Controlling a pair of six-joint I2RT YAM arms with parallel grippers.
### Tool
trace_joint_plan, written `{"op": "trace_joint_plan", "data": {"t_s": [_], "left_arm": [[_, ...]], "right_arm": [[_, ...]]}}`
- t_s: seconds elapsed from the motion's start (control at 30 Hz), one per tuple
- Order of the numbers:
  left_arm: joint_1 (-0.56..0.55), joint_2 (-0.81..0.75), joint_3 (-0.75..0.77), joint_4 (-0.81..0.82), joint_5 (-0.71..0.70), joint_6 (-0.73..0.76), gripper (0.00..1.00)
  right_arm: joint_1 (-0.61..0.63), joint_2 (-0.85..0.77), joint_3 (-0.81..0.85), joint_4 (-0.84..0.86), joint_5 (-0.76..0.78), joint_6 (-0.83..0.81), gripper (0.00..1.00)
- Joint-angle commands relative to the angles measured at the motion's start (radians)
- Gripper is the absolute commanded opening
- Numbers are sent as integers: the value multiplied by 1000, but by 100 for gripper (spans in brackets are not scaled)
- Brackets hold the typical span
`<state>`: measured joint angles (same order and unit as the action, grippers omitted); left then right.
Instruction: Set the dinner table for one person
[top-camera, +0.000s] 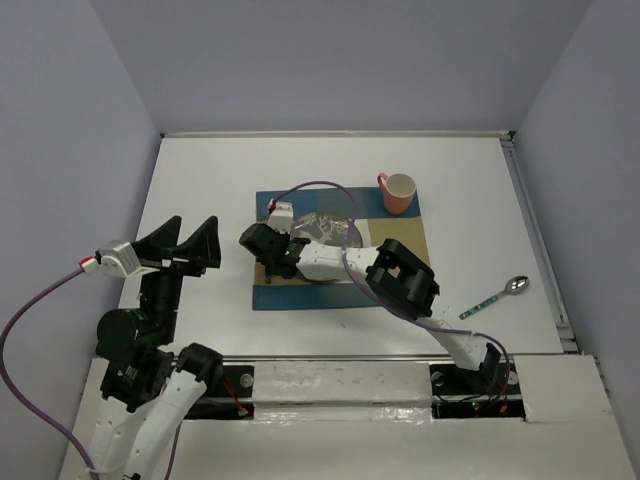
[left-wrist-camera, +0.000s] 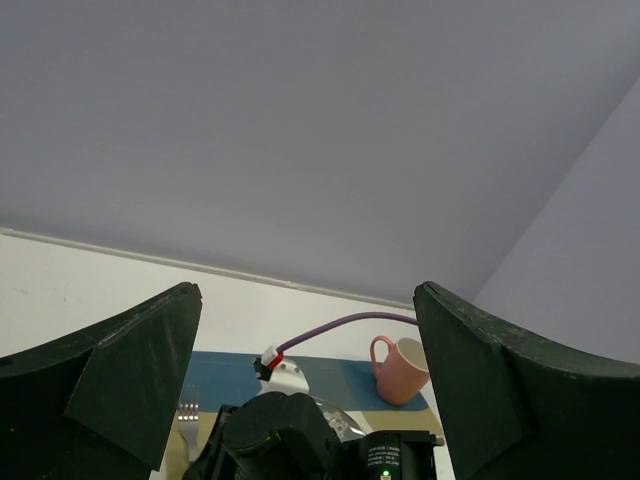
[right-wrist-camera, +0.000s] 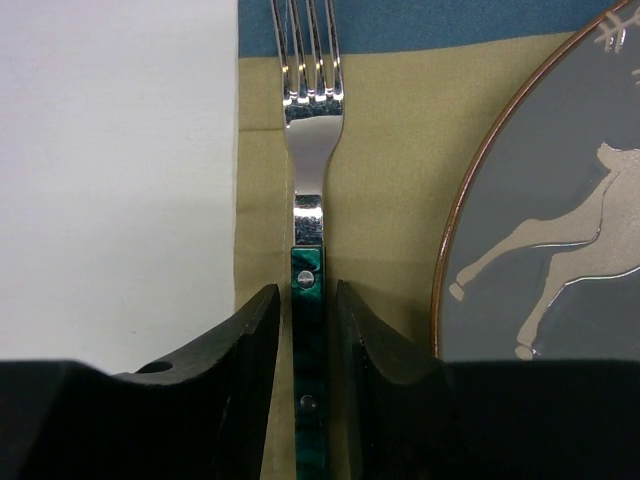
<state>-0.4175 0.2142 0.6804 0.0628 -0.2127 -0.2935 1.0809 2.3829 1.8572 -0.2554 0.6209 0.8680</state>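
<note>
The white dinner table (top-camera: 200, 180) carries a blue-and-tan placemat (top-camera: 405, 245). On the placemat lie a grey plate with a brown rim (top-camera: 337, 231) and a pink mug (top-camera: 398, 192). My right gripper (top-camera: 262, 246) is low over the placemat's left edge. In the right wrist view its jaws (right-wrist-camera: 305, 292) straddle the green handle of a fork (right-wrist-camera: 310, 100), with a thin gap on each side. The fork lies flat on the tan cloth, left of the plate (right-wrist-camera: 560, 200). My left gripper (top-camera: 190, 242) is wide open and empty, raised over the table's left side.
A green-handled spoon (top-camera: 497, 296) lies on the bare table, right of the placemat. The left wrist view shows the mug (left-wrist-camera: 402, 370), the fork's tines (left-wrist-camera: 187, 412) and the right arm's purple cable (left-wrist-camera: 340, 325). A raised rail runs along the table's right edge (top-camera: 535, 230).
</note>
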Motion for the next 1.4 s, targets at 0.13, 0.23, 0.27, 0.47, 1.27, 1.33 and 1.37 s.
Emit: {"op": "trace_joint_plan", "data": {"t_s": [0.13,0.23,0.27,0.47,1.27,1.33,1.37], "left_arm": [[-3,-7,-2,45,10,-2,99],[-4,-7,-2,45,12,-2,99],[-4,-7,-2,45,12,-3,99],[-29,-9,-4,45,25,1,99],[-283,-134,-10,-110,92,56,99],[-300,-157,-10,-110,82,57,99],[-303,-167,-8,-112,79,57,99]], "right_arm": [[8,-148,-16,-25,59,-9,37],[8,-227,-61,-5,62,-26,37],[8,-253,-81,1,72,-30,37],[-38,-519,-405,42,146,-31,36],[-964,-1587,-1310,-455,-78,197,52],[-1070,-1483,-1293,-427,-131,177,51],[-1093,-1454,-1293,-414,-142,184,51]]}}
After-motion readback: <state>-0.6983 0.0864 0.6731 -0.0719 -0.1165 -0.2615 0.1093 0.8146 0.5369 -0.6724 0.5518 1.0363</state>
